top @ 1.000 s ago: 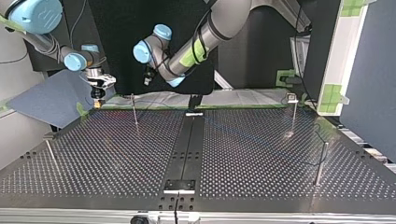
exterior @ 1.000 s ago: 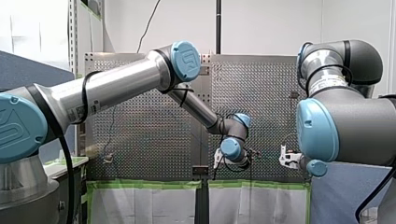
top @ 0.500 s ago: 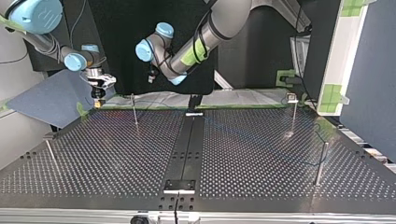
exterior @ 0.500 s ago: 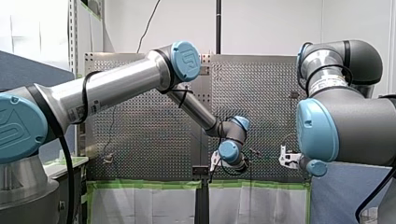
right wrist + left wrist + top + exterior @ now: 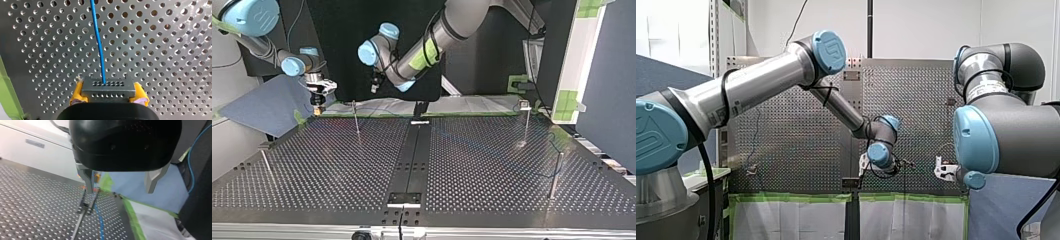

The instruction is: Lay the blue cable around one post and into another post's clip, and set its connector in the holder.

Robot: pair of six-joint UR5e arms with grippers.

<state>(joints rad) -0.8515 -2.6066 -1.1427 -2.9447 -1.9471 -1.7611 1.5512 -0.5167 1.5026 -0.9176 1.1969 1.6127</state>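
Note:
My right gripper (image 5: 107, 91) is shut on a dark grey connector (image 5: 108, 87), held between its yellow pads. The blue cable (image 5: 98, 47) runs from the connector's face out over the perforated plate. In the top view my right gripper (image 5: 317, 104) hangs at the far left edge of the table, beside a thin post (image 5: 356, 121). My left gripper (image 5: 120, 182) is open, its metal fingers (image 5: 86, 178) wide apart with nothing between them. It hovers above a post with a clip (image 5: 84, 208), and the blue cable (image 5: 100, 222) passes alongside it. In the top view my left gripper (image 5: 375, 86) sits high behind that post.
More posts stand at the top view's right (image 5: 526, 123), near right (image 5: 555, 175) and near left (image 5: 266, 166). A black strip (image 5: 412, 160) runs down the table's middle, with a white holder (image 5: 403, 199) at its near end. Green tape (image 5: 133, 217) lines the far edge.
My left arm has shifted a little: its wrist moved left and up in the front view, slightly right in the top view. My right arm has stayed still, with the connector in its grip.

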